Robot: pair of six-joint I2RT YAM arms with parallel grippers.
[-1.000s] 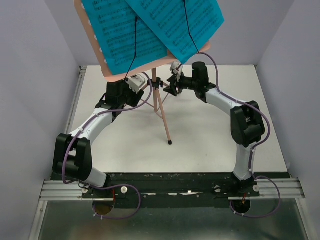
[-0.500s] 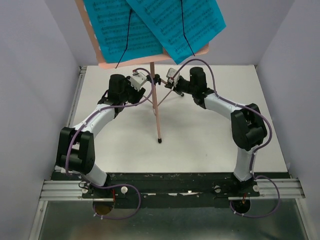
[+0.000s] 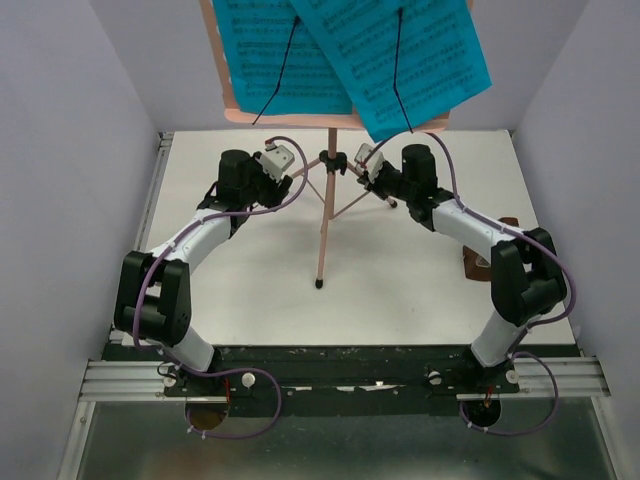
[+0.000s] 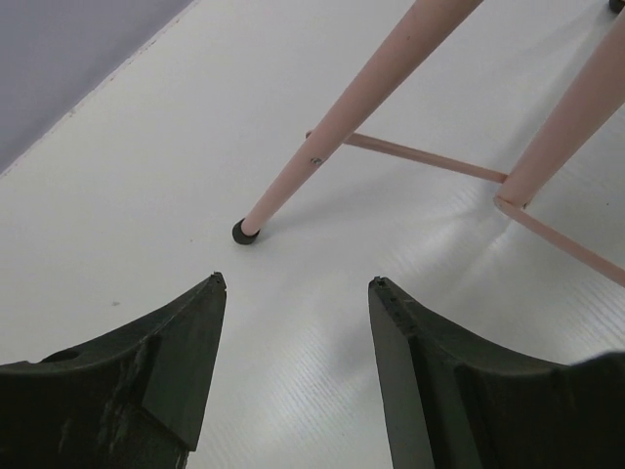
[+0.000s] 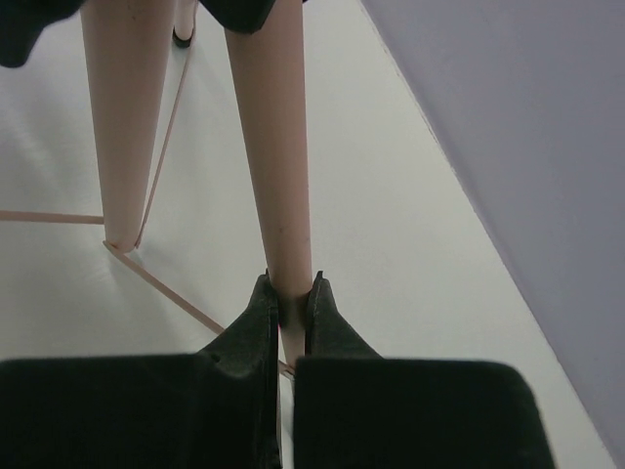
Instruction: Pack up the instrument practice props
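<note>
You see the music stand (image 3: 324, 225) upright on its tripod near the middle of the white counter (image 3: 400, 300), between the two arms; its nearest leg ends in a black foot (image 3: 319, 284) set on the counter, and its salmon-pink desk (image 3: 232, 105) runs off the top edge of the overhead view. Two bright blue music sheets (image 3: 270, 50) lie overlapping on that desk, the right one tilted over the left, each crossed by a thin black holder arm.

Your right tool (image 5: 290, 288) is clamped narrow on one salmon leg of the stand, with a finger pressed to either side of the tube; a thin brace rod (image 5: 156, 283) runs just beside that grip. From above, the right tool (image 3: 370, 172) sits just right of the black tripod hub (image 3: 331, 160).

Your left tool (image 4: 298, 283) stands wide and holds nothing; bare counter shows between its fingers, and a leg's black foot cap (image 4: 246, 232) rests on the surface just beyond them, apart from both. From above, it sits (image 3: 292, 168) just left of the hub.

A small brown object (image 3: 476, 263) rests on the counter behind the right arm; it is too hidden to tell more.
</note>
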